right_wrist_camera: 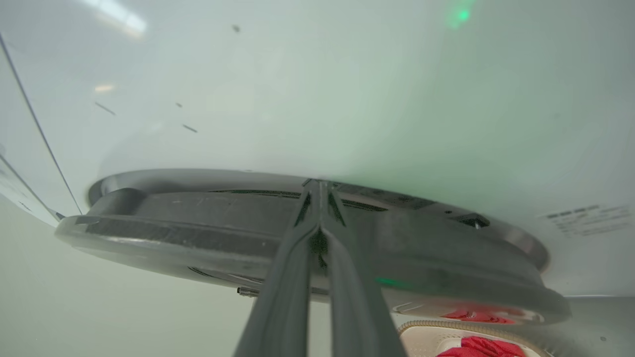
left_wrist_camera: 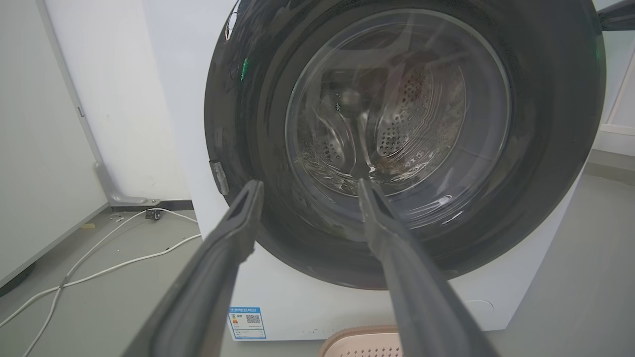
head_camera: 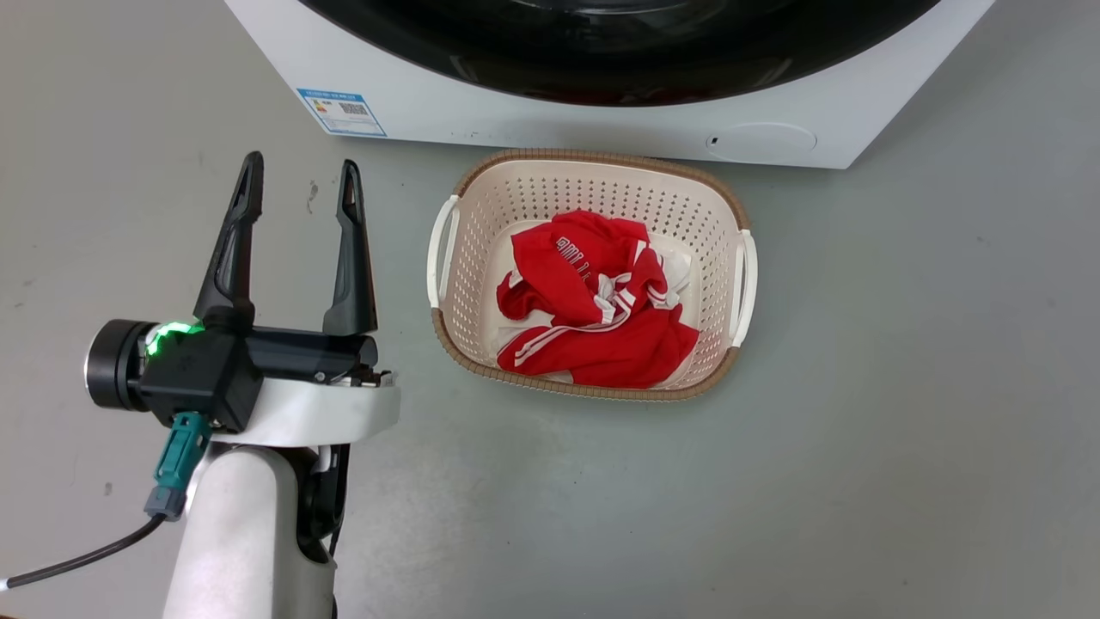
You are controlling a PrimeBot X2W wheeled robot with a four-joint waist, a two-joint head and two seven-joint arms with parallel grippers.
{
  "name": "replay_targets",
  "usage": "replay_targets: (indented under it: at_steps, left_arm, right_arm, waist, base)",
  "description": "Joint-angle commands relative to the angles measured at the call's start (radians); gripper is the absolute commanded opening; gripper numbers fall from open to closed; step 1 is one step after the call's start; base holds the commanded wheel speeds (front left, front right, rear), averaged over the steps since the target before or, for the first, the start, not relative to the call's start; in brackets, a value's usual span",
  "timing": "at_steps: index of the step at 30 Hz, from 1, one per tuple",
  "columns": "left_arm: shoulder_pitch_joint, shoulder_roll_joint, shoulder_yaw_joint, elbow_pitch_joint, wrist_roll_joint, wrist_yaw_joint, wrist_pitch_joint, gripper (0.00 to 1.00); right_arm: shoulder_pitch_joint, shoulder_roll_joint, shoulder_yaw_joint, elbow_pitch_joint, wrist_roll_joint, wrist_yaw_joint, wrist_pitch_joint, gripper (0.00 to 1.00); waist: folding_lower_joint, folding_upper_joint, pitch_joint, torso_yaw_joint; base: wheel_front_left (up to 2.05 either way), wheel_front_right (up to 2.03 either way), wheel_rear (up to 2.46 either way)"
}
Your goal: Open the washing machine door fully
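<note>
**Item:** washing machine door (left_wrist_camera: 545, 148). Glossy black disc with a bulging clear glass centre.

**Location:** on the machine's white front (left_wrist_camera: 307, 307), above the basket (head_camera: 593, 172) on the floor. I cannot tell if it is latched.

**Handling, by my estimate:** heavy and rigid. It is hinge-bound, so it will only swing in an arc. The gloss is slippery and the glass fragile.

**Hold:** outer rim, on the side away from the hinge, never the bowl.

**My right gripper (right_wrist_camera: 317, 186):** jaws pressed together, tips at that rim.

**My left gripper (head_camera: 301, 163):** jaws spread, holding nothing, apart from the door.

One washing machine (head_camera: 516, 112), one washing machine door (head_camera: 619, 60), one laundry basket (head_camera: 593, 156), one red garment (head_camera: 601, 331), and two grippers: left gripper (head_camera: 301, 163), right gripper (right_wrist_camera: 320, 184).
</note>
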Motion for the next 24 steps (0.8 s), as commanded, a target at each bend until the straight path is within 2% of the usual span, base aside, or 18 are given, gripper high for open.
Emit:
replay_targets:
  at_steps: [1,6,12,24]
  left_arm:
    - [-0.019,-0.002,0.001,-0.004,0.003,-0.001,-0.002,1.00]
    - [-0.033,-0.002,-0.001,-0.007,0.009,-0.003,-0.002,1.00]
    - [-0.037,-0.003,-0.005,0.001,0.011,-0.003,-0.002,1.00]
    - [0.008,-0.004,-0.008,0.038,0.014,-0.002,-0.002,1.00]
  right_arm:
    - [-0.021,0.005,-0.003,0.013,-0.006,0.000,-0.006,0.00]
    - [-0.066,0.023,-0.007,0.071,-0.029,0.000,0.013,0.00]
    - [-0.068,0.037,-0.001,0.092,-0.024,0.001,0.115,0.00]
    - [0.076,0.048,0.024,-0.025,0.026,0.001,0.371,0.00]
  waist:
    - [-0.0001,0.0000,0.008,0.002]
    - [-0.0001,0.0000,0.025,0.005]
    - [-0.0001,0.0000,0.024,0.003]
    - [-0.0001,0.0000,-0.063,-0.012]
  base:
    - [0.00,0.00,0.00]
    - [0.00,0.00,0.00]
    - [0.00,0.00,0.00]
    - [0.00,0.00,0.00]
